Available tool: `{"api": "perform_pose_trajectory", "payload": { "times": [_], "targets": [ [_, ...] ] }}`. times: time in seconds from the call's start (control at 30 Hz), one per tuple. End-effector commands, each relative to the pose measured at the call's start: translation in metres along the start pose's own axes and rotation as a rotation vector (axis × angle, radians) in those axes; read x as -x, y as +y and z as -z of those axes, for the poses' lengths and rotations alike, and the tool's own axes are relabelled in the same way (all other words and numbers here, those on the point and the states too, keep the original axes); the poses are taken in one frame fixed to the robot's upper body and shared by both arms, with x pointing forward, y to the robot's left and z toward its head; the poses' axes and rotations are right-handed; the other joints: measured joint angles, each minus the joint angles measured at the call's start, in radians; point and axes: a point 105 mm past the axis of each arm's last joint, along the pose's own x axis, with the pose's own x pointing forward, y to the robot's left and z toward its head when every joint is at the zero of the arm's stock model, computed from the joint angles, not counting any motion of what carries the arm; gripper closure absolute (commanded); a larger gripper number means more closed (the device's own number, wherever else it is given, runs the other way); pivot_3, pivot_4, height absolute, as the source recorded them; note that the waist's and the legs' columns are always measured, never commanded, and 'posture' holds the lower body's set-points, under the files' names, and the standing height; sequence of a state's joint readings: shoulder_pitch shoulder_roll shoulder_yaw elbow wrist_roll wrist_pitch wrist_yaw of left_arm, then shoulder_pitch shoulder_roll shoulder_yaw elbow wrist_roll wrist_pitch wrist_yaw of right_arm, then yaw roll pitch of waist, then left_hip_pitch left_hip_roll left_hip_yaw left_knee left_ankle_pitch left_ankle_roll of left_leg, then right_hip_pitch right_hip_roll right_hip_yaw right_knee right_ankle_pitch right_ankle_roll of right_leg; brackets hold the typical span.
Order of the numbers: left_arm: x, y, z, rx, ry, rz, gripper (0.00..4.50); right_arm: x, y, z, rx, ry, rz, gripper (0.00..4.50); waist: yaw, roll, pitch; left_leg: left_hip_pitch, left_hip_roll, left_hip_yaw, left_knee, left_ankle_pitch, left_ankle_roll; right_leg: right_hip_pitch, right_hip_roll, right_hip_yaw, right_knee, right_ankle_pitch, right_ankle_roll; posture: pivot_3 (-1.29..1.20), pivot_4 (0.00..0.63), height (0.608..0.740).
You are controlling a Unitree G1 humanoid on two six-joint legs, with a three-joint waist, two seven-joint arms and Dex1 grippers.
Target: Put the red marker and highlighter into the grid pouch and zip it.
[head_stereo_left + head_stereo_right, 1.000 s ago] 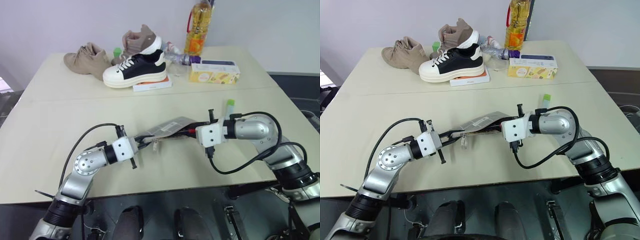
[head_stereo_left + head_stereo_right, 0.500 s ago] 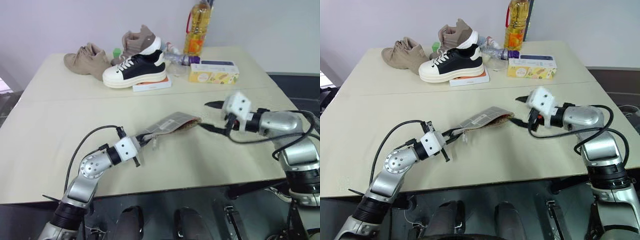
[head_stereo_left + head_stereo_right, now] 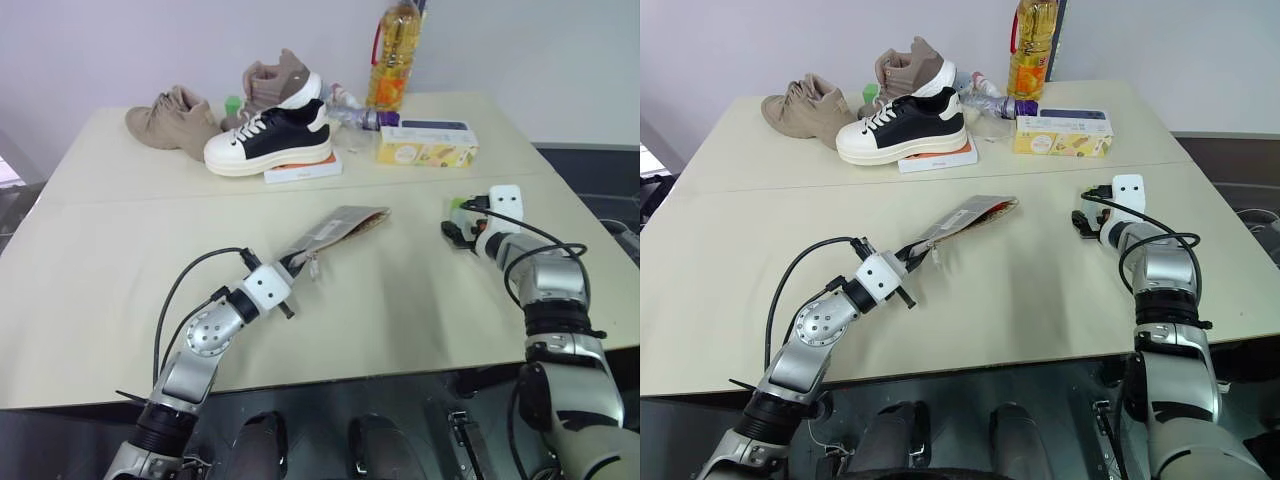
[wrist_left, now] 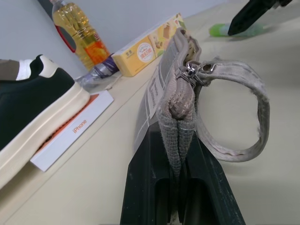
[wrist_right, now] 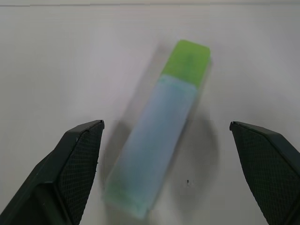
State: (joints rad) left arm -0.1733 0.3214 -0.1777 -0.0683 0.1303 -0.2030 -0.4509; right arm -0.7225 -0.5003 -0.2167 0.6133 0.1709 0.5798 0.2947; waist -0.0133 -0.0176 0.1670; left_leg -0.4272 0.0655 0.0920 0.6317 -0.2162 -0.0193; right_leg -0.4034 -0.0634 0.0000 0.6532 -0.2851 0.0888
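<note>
Right wrist view, highlighter (image 5: 159, 136) lying flat, green cap pointing away, right claw (image 5: 178, 173) spread wide

**A robot test room, laid out like a lab**

A wide beige counter (image 3: 120, 250) stands against a bare pale wall, with dark floor beyond its right edge. At its far side sits a mixed lot of unrelated goods: tan suede shoes (image 3: 172, 118), a black-and-white platform sneaker (image 3: 268, 138) on a white phone box (image 3: 305, 171), a yellow bottle of cooking oil (image 3: 395, 55) and a yellow carton (image 3: 428, 147).
</note>
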Motion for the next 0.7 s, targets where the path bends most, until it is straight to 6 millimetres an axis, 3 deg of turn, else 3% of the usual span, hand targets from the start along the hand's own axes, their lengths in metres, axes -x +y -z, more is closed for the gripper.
{"api": "perform_pose_trajectory", "payload": {
  "times": [0.03, 0.17, 0.3, 0.43, 0.57, 0.7],
  "targets": [
    [-0.001, 0.005, -0.010, -0.018, -0.034, -0.021, 4.50, 0.001, -0.005, -0.013, -0.037, -0.049, 0.020, 1.40, 0.000, 0.000, 0.000, 0.000, 0.000, 0.000, 0.000, 0.000, 0.000, 0.000, 0.000, 0.000, 0.000, 0.000, 0.000, 0.00, 0.150, 0.740],
    [0.001, 0.009, -0.008, -0.014, -0.024, -0.035, 4.50, 0.002, -0.003, -0.018, 0.017, -0.068, 0.018, 3.55, -0.001, 0.000, 0.000, 0.000, 0.000, 0.000, 0.000, 0.000, 0.000, 0.000, 0.000, 0.000, 0.000, 0.000, 0.000, 0.00, 0.150, 0.740],
    [0.002, 0.012, -0.008, -0.008, -0.020, -0.044, 4.50, 0.011, 0.010, -0.037, 0.228, -0.151, -0.053, 3.58, -0.002, 0.000, 0.000, 0.000, 0.000, 0.000, 0.000, 0.000, 0.000, 0.000, 0.000, 0.000, 0.000, 0.000, 0.000, 0.00, 0.150, 0.740],
    [0.003, 0.018, -0.007, 0.001, -0.018, -0.060, 4.50, 0.044, 0.045, -0.066, 0.626, -0.332, -0.268, 3.58, -0.001, 0.001, 0.001, -0.001, 0.000, 0.000, 0.000, 0.000, 0.000, -0.001, 0.000, 0.000, 0.000, 0.000, 0.001, 0.00, 0.150, 0.740],
    [0.003, 0.019, -0.007, -0.001, -0.018, -0.058, 4.50, 0.068, 0.060, -0.057, 0.796, -0.331, -0.440, 3.58, 0.000, 0.001, 0.000, -0.001, 0.000, -0.001, 0.000, 0.000, 0.000, -0.001, 0.001, 0.000, 0.000, -0.001, 0.001, 0.00, 0.150, 0.740],
    [0.001, 0.019, -0.007, -0.001, -0.024, -0.053, 4.50, 0.089, 0.080, -0.052, 0.793, -0.323, -0.593, 3.58, 0.000, 0.001, 0.001, -0.001, 0.000, -0.001, 0.000, 0.000, 0.000, 0.000, 0.000, 0.000, 0.000, -0.001, 0.001, 0.00, 0.150, 0.740]
  ]
}}
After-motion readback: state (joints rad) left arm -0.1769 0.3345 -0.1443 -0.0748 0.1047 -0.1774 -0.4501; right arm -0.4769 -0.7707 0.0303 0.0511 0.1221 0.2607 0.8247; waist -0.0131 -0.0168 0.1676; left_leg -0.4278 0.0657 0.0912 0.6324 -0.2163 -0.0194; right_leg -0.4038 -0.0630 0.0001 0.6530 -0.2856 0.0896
